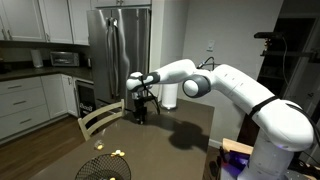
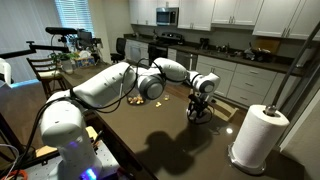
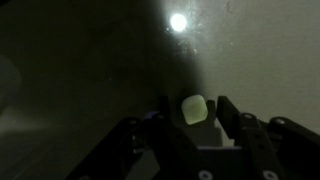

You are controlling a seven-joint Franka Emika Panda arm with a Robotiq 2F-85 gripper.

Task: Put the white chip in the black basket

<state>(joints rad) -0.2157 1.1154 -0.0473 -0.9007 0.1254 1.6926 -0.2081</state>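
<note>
In the wrist view a small pale whitish chip [image 3: 195,109] lies between my gripper's fingers [image 3: 196,118], with a narrow gap on each side; the jaws look open around it. In both exterior views the gripper [image 1: 140,108] [image 2: 198,110] points down at the dark table top near its far end. The chip itself is too small to see there. The black wire-mesh basket [image 1: 105,162] sits low at the near end, well away from the gripper, next to some pale-yellow bits [image 1: 116,153].
A paper towel roll [image 2: 255,138] [image 1: 169,96] stands on the table close to the gripper. A wooden chair [image 1: 100,120] is at the table's side. More yellow bits [image 2: 133,99] lie beside the arm. Kitchen counters and a fridge [image 1: 120,45] are behind.
</note>
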